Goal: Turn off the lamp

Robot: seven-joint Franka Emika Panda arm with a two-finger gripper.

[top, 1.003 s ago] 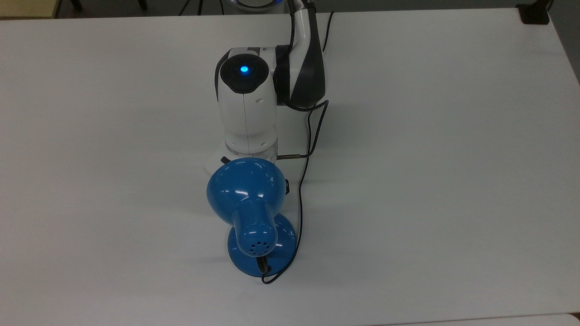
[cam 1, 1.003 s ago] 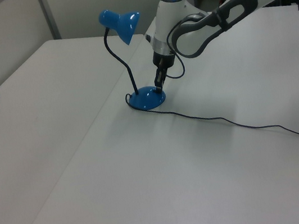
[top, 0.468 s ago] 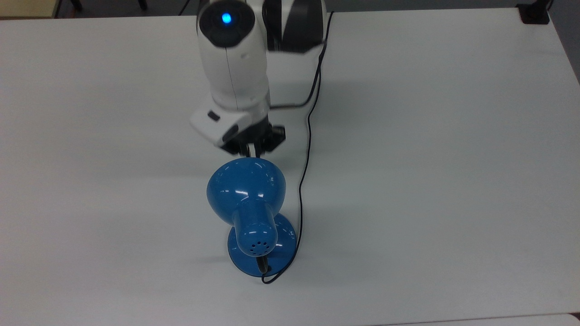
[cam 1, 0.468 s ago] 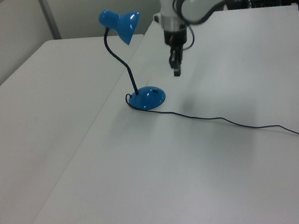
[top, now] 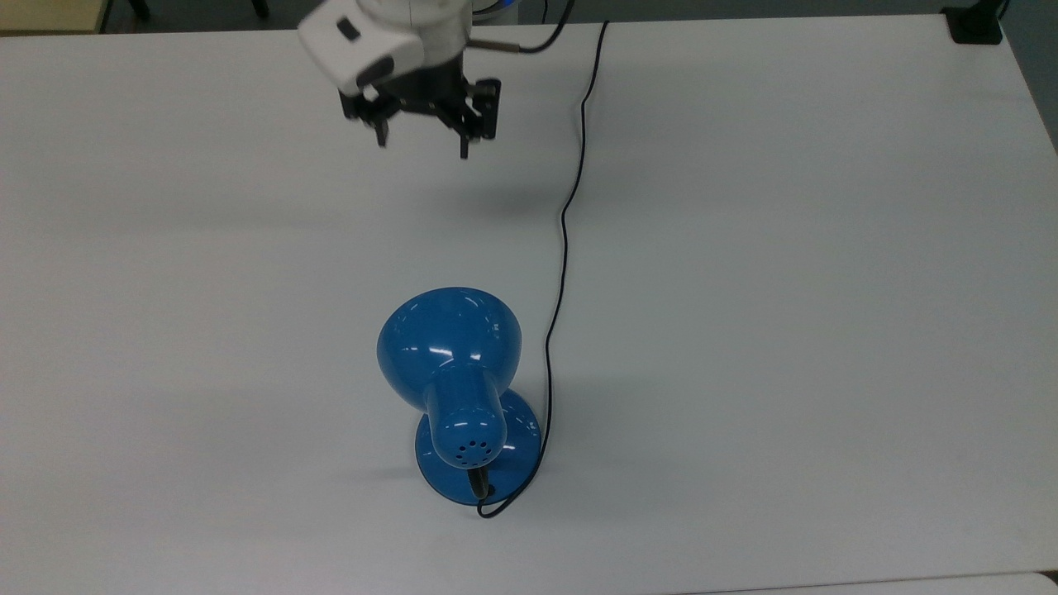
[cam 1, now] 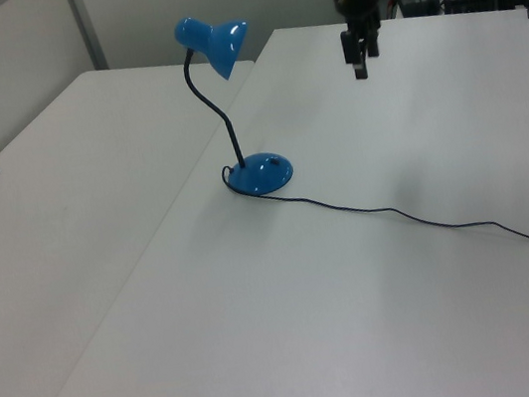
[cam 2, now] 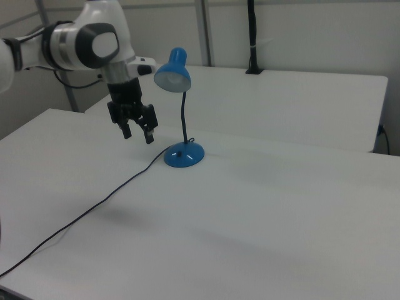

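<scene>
Well apart from the lamp [top: 459, 388], above the counter [top: 785, 248], the hand [top: 421, 140] hangs open and empty; its switch press looks finished, leaving only retreat.

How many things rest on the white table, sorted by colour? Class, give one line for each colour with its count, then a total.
Blue: 1, the lamp
Black: 1, the cord running from the lamp's base across the table
Total: 2
The gripper hangs above the table with its fingers apart, so it is not counted.
</scene>
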